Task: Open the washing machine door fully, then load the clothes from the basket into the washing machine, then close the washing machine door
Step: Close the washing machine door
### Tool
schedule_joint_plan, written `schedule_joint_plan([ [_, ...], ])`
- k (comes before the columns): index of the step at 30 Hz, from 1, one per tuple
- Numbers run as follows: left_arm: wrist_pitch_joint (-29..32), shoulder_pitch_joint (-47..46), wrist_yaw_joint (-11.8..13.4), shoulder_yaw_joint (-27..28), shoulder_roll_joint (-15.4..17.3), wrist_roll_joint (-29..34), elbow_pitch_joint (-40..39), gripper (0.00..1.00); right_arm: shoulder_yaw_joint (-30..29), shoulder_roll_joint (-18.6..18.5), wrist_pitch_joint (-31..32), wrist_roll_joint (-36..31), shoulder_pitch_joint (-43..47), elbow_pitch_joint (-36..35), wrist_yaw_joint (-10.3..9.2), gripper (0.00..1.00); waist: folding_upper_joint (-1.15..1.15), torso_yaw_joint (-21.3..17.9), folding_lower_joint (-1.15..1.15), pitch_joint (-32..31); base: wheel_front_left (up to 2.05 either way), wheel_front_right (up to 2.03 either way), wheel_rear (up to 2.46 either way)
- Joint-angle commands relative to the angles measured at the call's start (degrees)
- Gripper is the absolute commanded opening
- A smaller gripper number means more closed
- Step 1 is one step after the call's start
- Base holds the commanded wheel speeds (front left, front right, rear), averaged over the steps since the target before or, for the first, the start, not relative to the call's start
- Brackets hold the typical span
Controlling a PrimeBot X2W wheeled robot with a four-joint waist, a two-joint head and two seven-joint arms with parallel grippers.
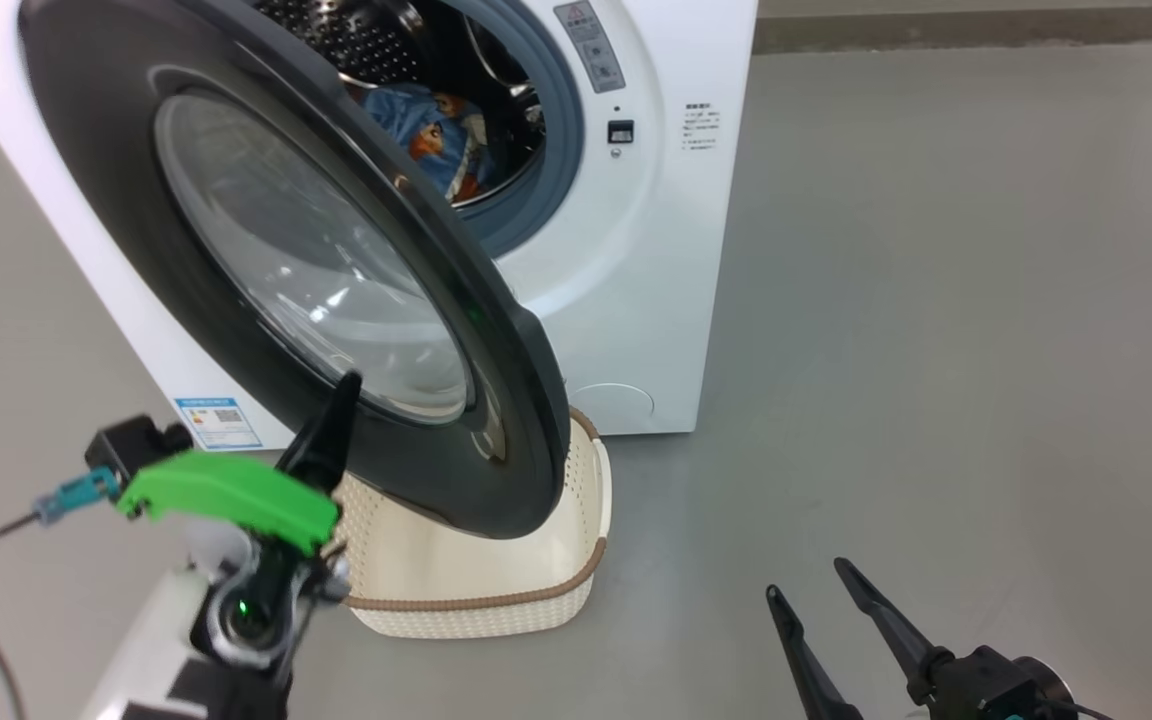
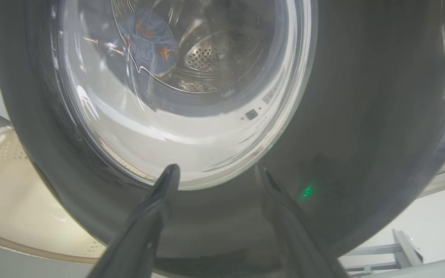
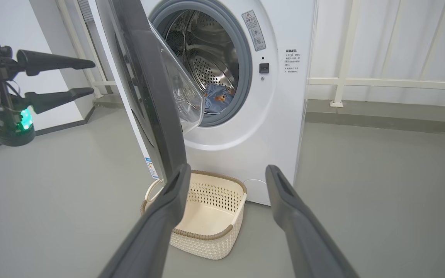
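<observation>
With clothes [image 1: 436,140] in the drum [image 3: 207,65] and the basket [image 1: 476,603] empty at the door's six o'clock, the left gripper [image 2: 216,170], jaws apart, faces the half-open washing machine door [image 1: 116,150], likely to push it shut; the right gripper [image 1: 806,580] waits, spread.

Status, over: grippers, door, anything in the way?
Left gripper open, facing door from outside. Right gripper open, empty, low. Door half open; clothes in drum. Basket empty beneath door; nothing blocking.

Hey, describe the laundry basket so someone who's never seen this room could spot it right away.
Find the big white washing machine on the grey floor. The basket sits at its foot, below the part-open black-rimmed door. It is the only low, cream, perforated tub here, edged with a brown woven rim, and looks empty.
</observation>
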Motion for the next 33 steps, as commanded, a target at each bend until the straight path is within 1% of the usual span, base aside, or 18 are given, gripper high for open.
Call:
schedule_joint_plan([
  [1,-1.71,-0.40,-0.41,0.66,2.58,2.34,-1.87,1.00,1.08,0.10,-0.28,-0.06,-0.63,-1.74,0.16,1.00,0.00,0.54,0.00,-0.42,0.00,0.00,0.00],
  [3,-5.71,1.74,-0.41,-1.46,3.97,6.61,-2.24,1.00,0.73,0.14,-0.28,-0.08,-0.41,-1.94,0.16,1.00,0.00,0.86,0.00,-0.68,0.00,0.00,0.00],
  [6,-10.75,5.06,-0.22,-3.28,5.35,11.37,-1.91,1.00,0.27,0.19,-0.28,-0.11,-0.07,-2.17,0.16,1.00,0.00,1.20,0.00,-1.03,0.00,0.00,0.00],
  [9,-14.11,7.96,1.86,-4.91,7.36,18.32,-2.34,1.00,-0.44,0.21,-0.28,-0.22,0.28,-2.52,0.16,1.00,0.00,1.62,0.00,-1.25,0.00,0.00,0.00],
  [12,-15.12,11.63,4.50,-3.69,7.92,23.26,-4.19,1.00,-1.03,0.24,-0.28,-0.33,0.59,-2.84,0.16,1.00,0.00,1.86,0.00,-1.43,0.00,0.00,0.00],
  [16,-15.22,18.47,7.15,2.09,6.83,29.57,-10.22,1.00,-1.97,0.28,-0.28,-0.43,1.03,-3.32,0.16,1.00,0.00,1.89,0.00,-1.60,0.00,0.00,0.00],
  [19,-15.24,23.95,8.40,6.05,5.76,35.29,-14.70,1.00,-2.52,0.31,-0.28,-0.48,1.30,-3.52,0.16,1.00,0.00,1.74,0.00,-1.69,0.00,0.00,0.00],
  [20,-15.24,25.67,8.42,7.40,5.06,36.46,-15.98,1.00,-2.72,0.32,-0.28,-0.48,1.42,-3.60,0.16,1.00,0.00,1.71,0.00,-1.77,0.00,0.00,0.00],
  [22,-15.24,28.52,8.59,8.68,5.07,41.53,-18.46,1.00,-3.04,0.34,-0.28,-0.46,1.72,-3.75,0.16,1.00,0.00,1.66,0.00,-1.96,0.00,0.00,0.00],
  [25,-15.25,32.49,8.30,10.90,4.06,47.03,-21.48,1.00,-3.73,0.36,-0.28,-0.45,2.30,-3.97,0.16,1.00,0.00,1.57,0.00,-2.36,0.00,0.00,0.00],
  [28,-15.25,35.55,7.46,12.90,2.78,50.11,-22.56,1.00,-4.31,0.38,-0.28,-0.38,2.82,-4.18,0.16,1.00,0.00,1.42,0.00,-2.69,0.00,0.00,0.00],
  [33,-15.25,37.48,5.29,15.21,0.79,53.06,-22.59,1.00,-5.03,0.39,-0.28,-0.40,3.42,-4.19,0.16,1.00,0.00,1.27,0.00,-3.00,0.00,0.00,0.00],
])
